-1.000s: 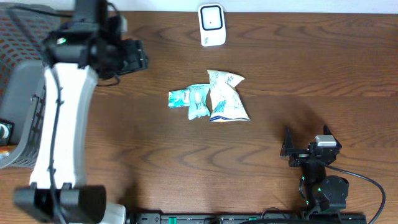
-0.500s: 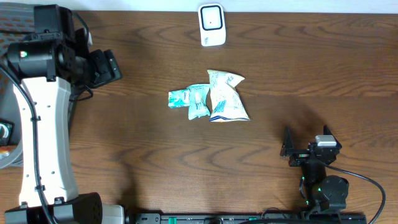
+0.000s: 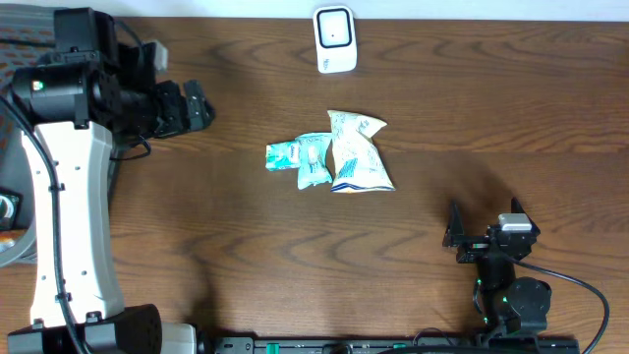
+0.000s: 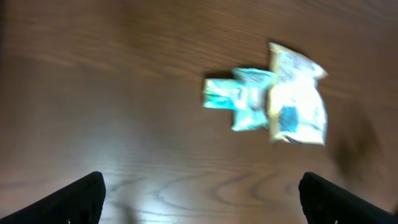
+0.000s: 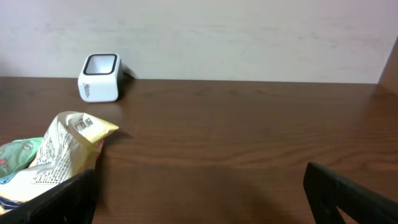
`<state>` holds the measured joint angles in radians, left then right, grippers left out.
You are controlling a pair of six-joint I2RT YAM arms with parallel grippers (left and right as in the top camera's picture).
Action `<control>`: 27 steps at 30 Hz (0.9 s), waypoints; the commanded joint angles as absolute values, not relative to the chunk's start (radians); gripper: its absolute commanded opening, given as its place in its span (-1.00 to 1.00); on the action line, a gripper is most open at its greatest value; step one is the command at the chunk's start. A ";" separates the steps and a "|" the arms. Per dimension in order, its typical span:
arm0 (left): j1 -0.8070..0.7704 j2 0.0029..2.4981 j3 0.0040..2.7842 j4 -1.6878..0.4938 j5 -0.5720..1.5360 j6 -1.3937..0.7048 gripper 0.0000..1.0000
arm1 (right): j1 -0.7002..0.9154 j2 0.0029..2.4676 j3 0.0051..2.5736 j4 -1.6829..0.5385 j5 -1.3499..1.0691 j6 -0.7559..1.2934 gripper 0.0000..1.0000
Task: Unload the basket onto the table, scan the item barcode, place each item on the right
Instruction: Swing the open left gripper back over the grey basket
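Observation:
A pale yellow and blue snack bag [image 3: 359,152] lies mid-table with teal packets [image 3: 300,157] against its left side. The white barcode scanner [image 3: 334,39] stands at the table's far edge. My left gripper [image 3: 201,106] hovers open well to the left of the bags, nothing between its fingers. Blurred in the left wrist view, the bag [image 4: 295,102] and teal packets [image 4: 239,102] lie far ahead of the open left gripper [image 4: 202,202]. My right gripper [image 3: 484,218] rests open near the front right. The right wrist view shows the scanner [image 5: 99,78] and the bag [image 5: 62,155] beyond the right gripper [image 5: 199,199].
A grey mesh basket [image 3: 20,49] stands at the table's left edge, beside the left arm. A black cable [image 3: 580,285] loops out from the right arm's base.
The left arm swung left, away from the table's middle, and its jaws spread wider, pointing toward the bags. The right arm and the bags have not moved.

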<state>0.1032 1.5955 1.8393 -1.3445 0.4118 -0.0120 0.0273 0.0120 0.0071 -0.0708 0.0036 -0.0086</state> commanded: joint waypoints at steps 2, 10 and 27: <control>0.105 1.588 1.848 -1.353 0.543 0.105 0.95 | 0.031 0.007 0.006 -0.075 0.008 -0.016 0.99; 0.105 1.580 1.848 -1.343 0.621 0.157 0.96 | 0.031 0.007 0.006 -0.075 0.008 -0.016 0.99; 0.109 1.364 1.877 -0.898 0.027 -0.147 0.96 | 0.031 0.007 0.006 -0.075 0.008 -0.016 0.98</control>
